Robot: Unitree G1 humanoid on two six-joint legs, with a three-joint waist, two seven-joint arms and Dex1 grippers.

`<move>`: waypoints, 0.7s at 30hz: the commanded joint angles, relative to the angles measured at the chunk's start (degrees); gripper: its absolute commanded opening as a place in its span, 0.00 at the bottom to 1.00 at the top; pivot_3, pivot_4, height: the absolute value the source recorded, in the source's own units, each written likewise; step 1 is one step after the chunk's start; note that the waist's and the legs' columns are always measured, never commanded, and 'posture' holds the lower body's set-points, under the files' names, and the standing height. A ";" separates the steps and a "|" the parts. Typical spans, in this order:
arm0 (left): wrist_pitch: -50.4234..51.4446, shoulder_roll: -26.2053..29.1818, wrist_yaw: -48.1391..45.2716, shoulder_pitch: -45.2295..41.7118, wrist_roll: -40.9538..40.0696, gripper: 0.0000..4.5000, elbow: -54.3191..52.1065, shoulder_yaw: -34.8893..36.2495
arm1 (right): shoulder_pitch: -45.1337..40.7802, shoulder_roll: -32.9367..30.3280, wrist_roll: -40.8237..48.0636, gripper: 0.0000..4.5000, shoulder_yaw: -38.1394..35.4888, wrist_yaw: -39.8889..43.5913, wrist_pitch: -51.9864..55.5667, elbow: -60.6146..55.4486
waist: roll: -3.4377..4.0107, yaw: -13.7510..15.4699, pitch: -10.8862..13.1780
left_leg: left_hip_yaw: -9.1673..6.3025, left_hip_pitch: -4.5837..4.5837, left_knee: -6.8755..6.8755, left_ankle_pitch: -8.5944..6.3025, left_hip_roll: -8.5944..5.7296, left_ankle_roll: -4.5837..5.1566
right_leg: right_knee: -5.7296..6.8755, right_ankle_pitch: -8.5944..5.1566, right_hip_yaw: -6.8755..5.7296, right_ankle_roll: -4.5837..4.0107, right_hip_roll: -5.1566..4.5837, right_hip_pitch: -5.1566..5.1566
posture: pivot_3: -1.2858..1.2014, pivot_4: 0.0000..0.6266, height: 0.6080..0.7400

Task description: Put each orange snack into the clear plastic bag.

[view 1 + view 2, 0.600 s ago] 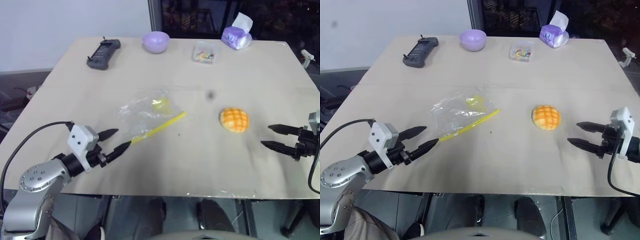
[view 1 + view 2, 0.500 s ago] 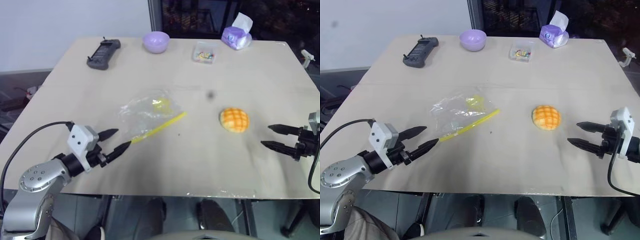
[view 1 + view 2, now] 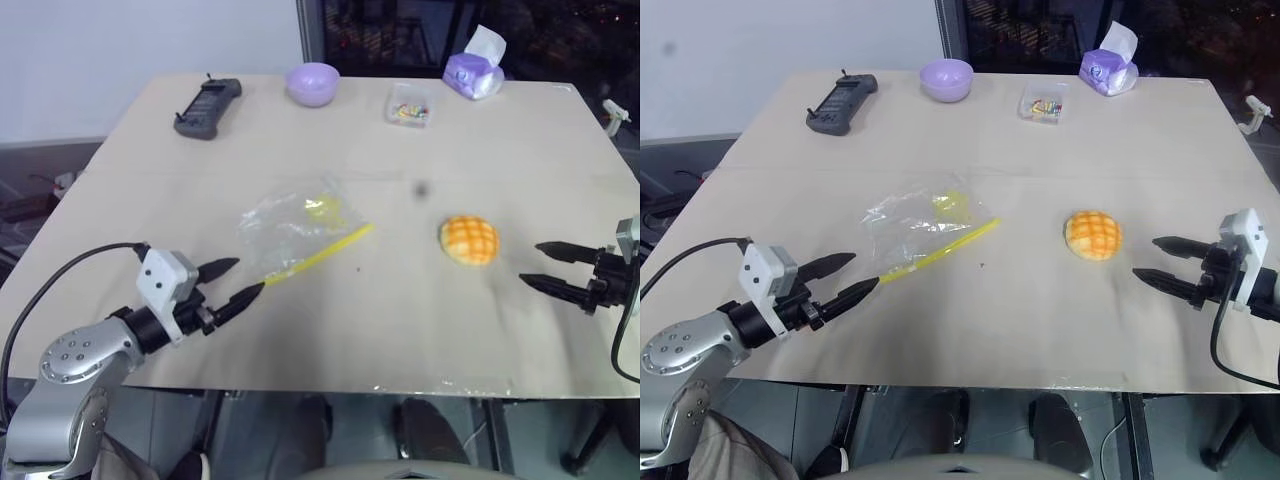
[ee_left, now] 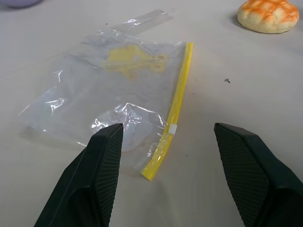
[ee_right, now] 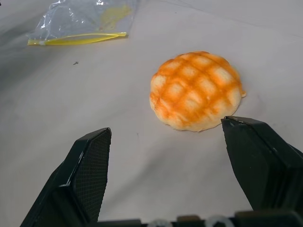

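Left gripper (image 3: 238,280): head view; fingers spread wide and holding nothing, low over the near left part of the table (image 3: 500,150), tips aimed at the near end of the bag's yellow strip and just short of it.
Right gripper (image 3: 532,265): head view; fingers wide apart and empty, over the near right edge of the table, pointing toward the snack, with bare tabletop between.
Clear plastic bag (image 3: 292,222): head view; lies flat and crinkled left of the table's centre, its yellow strip running slantwise along the side nearer the snack, a small yellow mark on its far part.
Orange snack (image 3: 469,240): head view; sits dome-up on the table right of centre, well apart from the bag and outside it.
Far edge of the table: head view; a black handheld controller (image 3: 207,107) at far left, then a lilac bowl (image 3: 313,83), a small clear box (image 3: 409,104) of colourful bits and a purple tissue pack (image 3: 473,71) with a white tissue sticking up.
Left wrist view: both black fingers (image 4: 93,187) stand wide, one on either side of the near end of the yellow strip; the bag lies flat and looks empty; the snack shows beyond the strip's other end.
Right wrist view: the snack lies beyond the two fingers (image 5: 80,175), off toward the right one, whose tip meets its lower right edge in view, with a gap only on the left; its criss-cross top is up; the bag lies farther off.
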 commanded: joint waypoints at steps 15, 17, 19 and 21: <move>-0.51 0.73 4.76 -3.18 4.68 0.72 -0.19 -4.08 | -2.41 1.14 3.70 0.89 0.64 -1.53 3.40 -8.52 | 0.00 -0.15 0.00 | -0.01 0.01 0.00 0.00 0.00 0.00 | 0.01 0.00 0.00 0.00 0.01 0.00 | 0.52 0.24 1.00; -1.10 0.44 6.01 -4.40 6.23 0.72 1.71 -4.22 | -3.16 1.68 5.54 0.89 1.59 -2.30 5.66 -12.90 | 0.00 -0.26 0.00 | 0.00 0.01 0.00 0.00 0.00 0.00 | 0.02 0.00 0.02 0.00 0.02 0.00 | 0.52 0.24 1.00; -1.12 0.21 6.73 -5.38 7.00 0.72 3.15 -4.29 | -3.51 1.82 6.39 0.89 2.35 -2.74 7.00 -15.63 | 0.00 -0.10 0.00 | -0.04 0.00 0.00 0.00 0.01 0.00 | 0.02 0.00 -0.02 0.00 0.03 -0.01 | 0.52 0.24 1.00; -2.83 0.07 8.18 -6.57 10.09 0.72 6.03 -5.44 | -4.49 2.21 8.50 0.89 2.83 -3.50 8.79 -18.64 | 0.00 -0.01 0.00 | -0.05 -0.02 0.00 0.00 0.01 0.00 | 0.00 0.00 -0.04 0.00 0.02 -0.01 | 0.52 0.24 1.00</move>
